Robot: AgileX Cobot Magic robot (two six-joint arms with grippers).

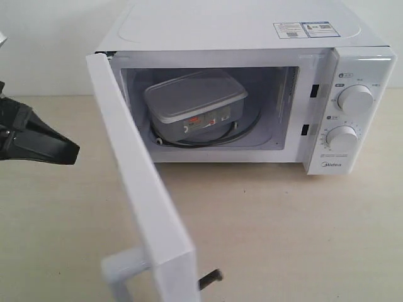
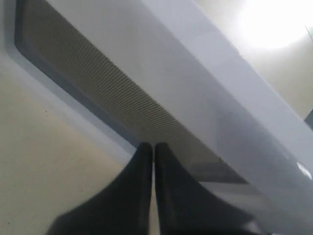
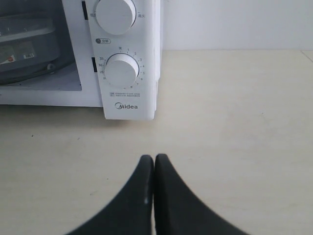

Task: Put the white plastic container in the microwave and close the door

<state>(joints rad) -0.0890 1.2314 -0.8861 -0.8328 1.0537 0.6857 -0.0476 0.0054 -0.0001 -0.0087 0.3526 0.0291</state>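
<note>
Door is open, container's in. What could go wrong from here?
1. The shut left tool points a narrow tip at the door; when it pushes, it may slip along the smooth panel and leave it unlatched.
2. A hard push could shift the microwave.
3. The white plastic container sits skewed; a jolt might slide it toward the opening.

1. The white plastic container [image 1: 195, 104] is a shallow rectangular box with rounded corners and a flat lid. It lies flat inside the microwave, in the left part of the cavity and a little turned, with a small label on its near side.
2. The microwave [image 1: 252, 38] is white and boxy, with two round dials [image 1: 354, 99] on its right.
3. The door [image 1: 135, 176] stands wide open, hinged on the left and swung toward the near side, with its white handle [image 1: 123, 270] nearest.
</note>
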